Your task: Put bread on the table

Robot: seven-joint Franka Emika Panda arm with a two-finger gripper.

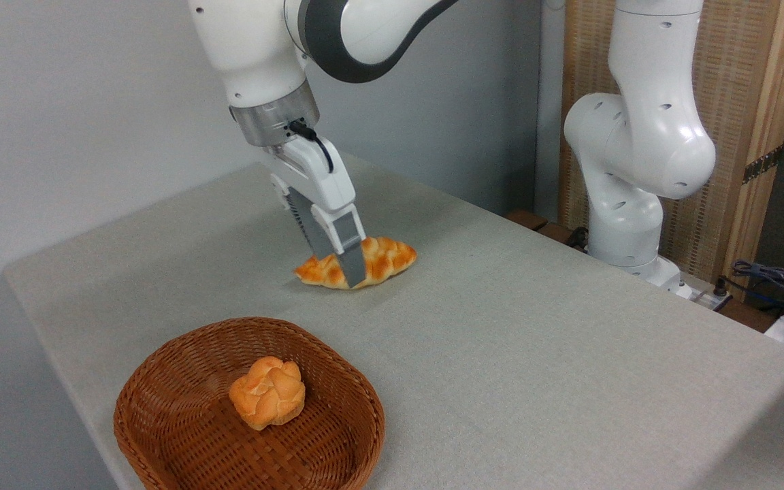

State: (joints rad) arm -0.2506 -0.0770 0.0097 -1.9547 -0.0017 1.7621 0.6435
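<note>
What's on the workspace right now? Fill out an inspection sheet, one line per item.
Surface: table, grey-beige fabric, no spills seen.
Job's things: bread, braided loaf, lying on the table beyond the basket.
Clutter: wicker basket at the near edge, holding a round bun.
Tool: tool down at the loaf, fingers either side of its middle; whether it grips, cannot tell.
Cables: black cable at the wrist; loose cables off the table at right.
Surroundings: grey wall, woven panel behind the arm.

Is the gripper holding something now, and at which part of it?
Whether the gripper holds anything, cannot tell: it is at the bread, across its middle; the loaf's underside seems to touch the table.
</note>
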